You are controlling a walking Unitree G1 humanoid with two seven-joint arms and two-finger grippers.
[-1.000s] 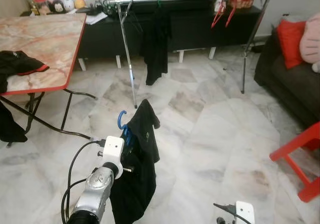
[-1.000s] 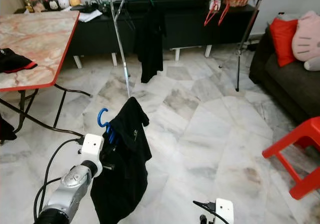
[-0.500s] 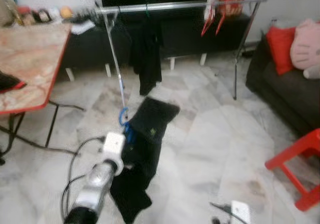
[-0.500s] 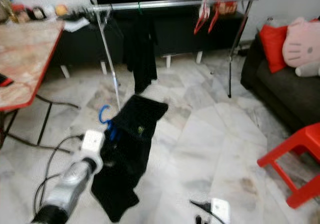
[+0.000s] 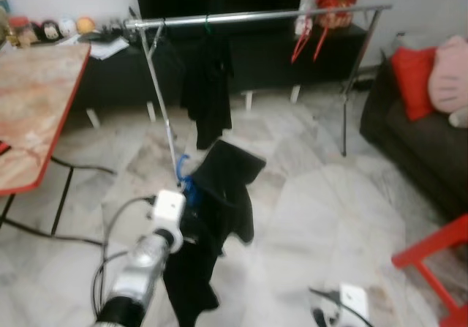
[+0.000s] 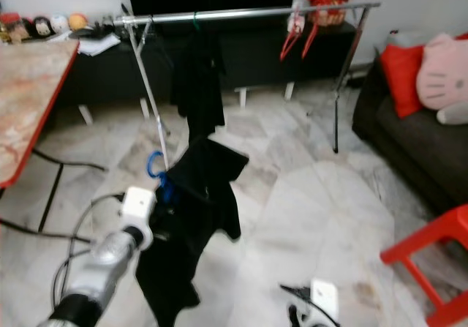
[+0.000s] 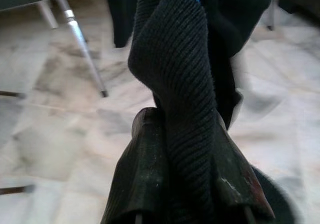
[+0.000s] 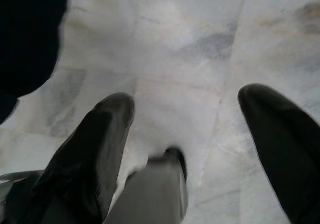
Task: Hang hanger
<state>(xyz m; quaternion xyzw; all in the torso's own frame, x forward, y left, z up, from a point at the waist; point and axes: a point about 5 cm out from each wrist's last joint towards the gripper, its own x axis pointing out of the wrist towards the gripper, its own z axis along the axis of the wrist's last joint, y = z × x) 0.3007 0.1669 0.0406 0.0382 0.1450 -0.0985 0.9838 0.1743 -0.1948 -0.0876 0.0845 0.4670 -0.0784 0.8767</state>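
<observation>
Swung sideways since 1 s ago, black garment (image 5: 219, 224) on blue hanger (image 5: 183, 183); left gripper (image 7: 187, 149) pinches it, right gripper (image 8: 187, 134) spread.

Legible text, labels, brands, numbers, signs: none. Frames blurred; no lettering readable on any surface.

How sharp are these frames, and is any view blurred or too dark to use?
Both eye views are softly motion-blurred, yet the silver clothes rail and the black garment on the blue hanger read fine. Left wrist view: knit sharp, floor soft. Right wrist view: the right gripper, open, is out of focus; lighting adequate.
</observation>
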